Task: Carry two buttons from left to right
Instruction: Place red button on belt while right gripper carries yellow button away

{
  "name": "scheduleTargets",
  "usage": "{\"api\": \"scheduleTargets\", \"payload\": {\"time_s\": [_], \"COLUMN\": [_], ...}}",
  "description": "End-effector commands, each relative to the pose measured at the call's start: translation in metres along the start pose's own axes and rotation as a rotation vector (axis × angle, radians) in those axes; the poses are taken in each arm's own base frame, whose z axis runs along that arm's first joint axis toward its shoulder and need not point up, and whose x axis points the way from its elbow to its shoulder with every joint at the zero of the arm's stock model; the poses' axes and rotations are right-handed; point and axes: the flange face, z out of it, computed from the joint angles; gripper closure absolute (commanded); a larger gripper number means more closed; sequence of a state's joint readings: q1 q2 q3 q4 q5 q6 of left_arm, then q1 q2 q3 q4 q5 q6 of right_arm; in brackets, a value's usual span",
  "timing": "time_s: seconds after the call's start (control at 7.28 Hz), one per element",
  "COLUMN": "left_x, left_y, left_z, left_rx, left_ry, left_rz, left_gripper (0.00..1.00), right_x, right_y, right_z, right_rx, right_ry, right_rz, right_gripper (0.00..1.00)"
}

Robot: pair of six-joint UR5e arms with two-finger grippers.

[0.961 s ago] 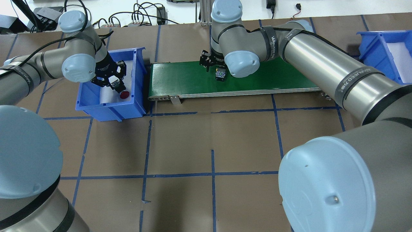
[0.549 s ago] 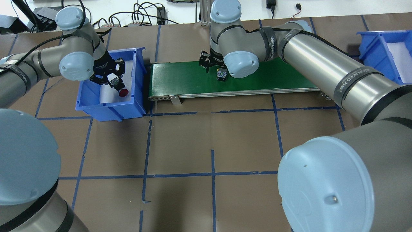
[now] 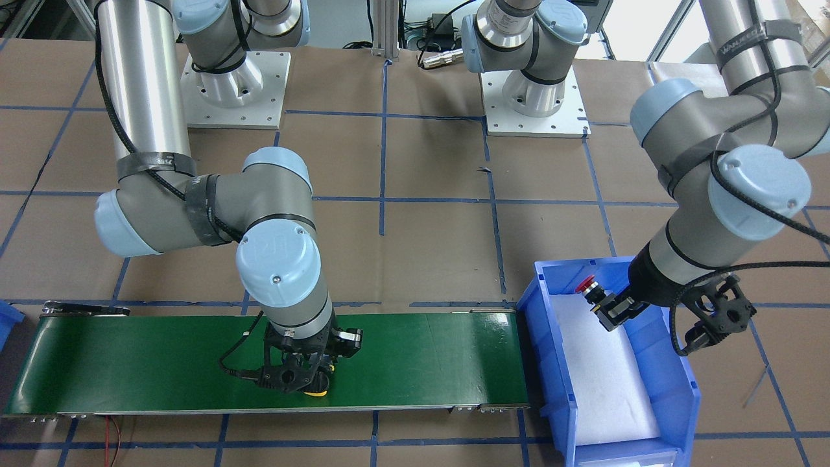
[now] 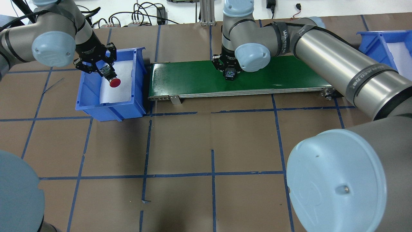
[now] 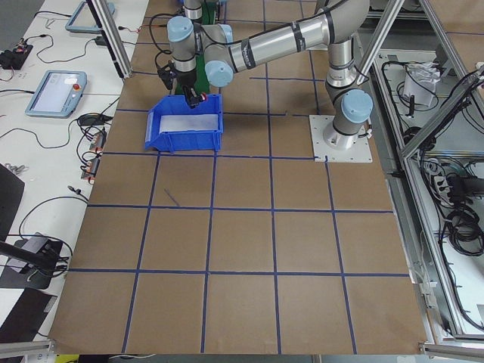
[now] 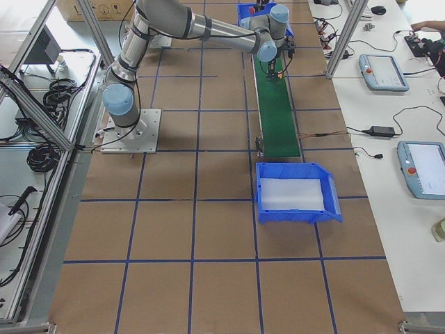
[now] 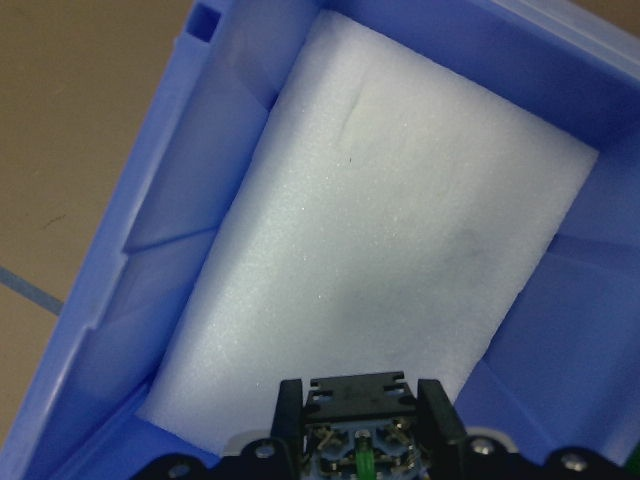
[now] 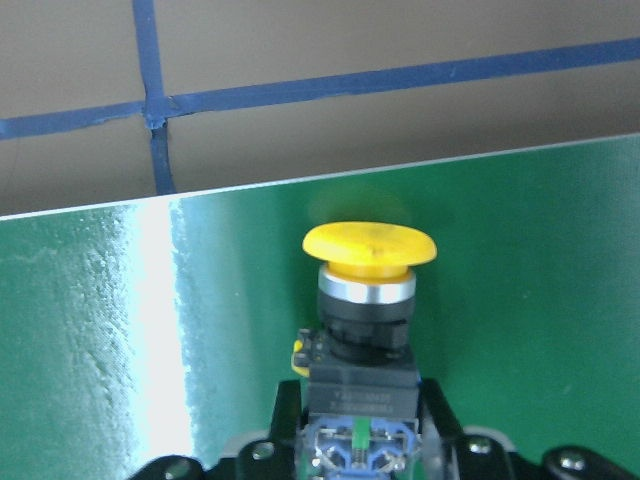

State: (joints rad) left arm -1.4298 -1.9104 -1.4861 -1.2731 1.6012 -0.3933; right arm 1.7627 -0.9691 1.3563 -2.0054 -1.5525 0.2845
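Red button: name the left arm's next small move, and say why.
Probably carry it sideways toward the green belt. The left end effector holds the red button by its contact block, above the blue bin's white foam, and the belt begins just past the bin's wall.

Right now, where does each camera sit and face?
Front-facing: across the table, facing both arms and bases.
Overhead: behind the shoulders, down onto the conveyor; both arms.
Exterior left: table's left end; left arm nearest.
Exterior right: opposite end, along the conveyor; right arm nearest.
Left wrist: into the blue bin; left gripper at bottom.
Right wrist: yellow button in the right gripper.
Front-facing and overhead share the red button.
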Motion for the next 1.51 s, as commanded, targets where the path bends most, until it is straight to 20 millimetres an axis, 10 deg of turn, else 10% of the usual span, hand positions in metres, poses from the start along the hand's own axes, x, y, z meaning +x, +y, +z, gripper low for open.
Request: {"api": "scheduleTargets", "payload": {"time_s": [0.0, 0.27, 0.69, 1.1, 1.24, 1.37], "left_x": [0.035, 0.08, 0.157, 0.184, 0.183, 0.182], "left_y": [0.017, 0.028, 0.04, 0.047, 0.049, 0.051], "left_z": [-0.062, -0.053, 0.032, 0.079, 0.082, 0.086], "left_rx": [0.0, 0.007, 0.021, 0.026, 0.024, 0.017], "left_ry": [0.001, 0.013, 0.02, 0.025, 0.015, 0.01], "left_rz": [0.008, 0.023, 0.018, 0.036, 0.038, 0.038], "left_gripper": [0.63, 0.63, 0.62, 0.6, 0.19, 0.0], "right_x": [0.086, 0.181, 0.324, 0.496, 0.537, 0.566], "right_y": [-0.029, -0.043, -0.036, -0.011, -0.003, -0.001], "right_z": [-0.059, -0.11, -0.147, -0.161, -0.156, -0.146], "right_rx": [-0.043, -0.083, -0.108, -0.141, -0.143, -0.134], "right_ry": [0.011, 0.021, 0.038, 0.089, 0.083, 0.086], "right_rz": [-0.082, -0.18, -0.284, -0.312, -0.309, -0.297], "right_gripper": [0.95, 0.95, 0.95, 0.95, 0.95, 0.95]}}
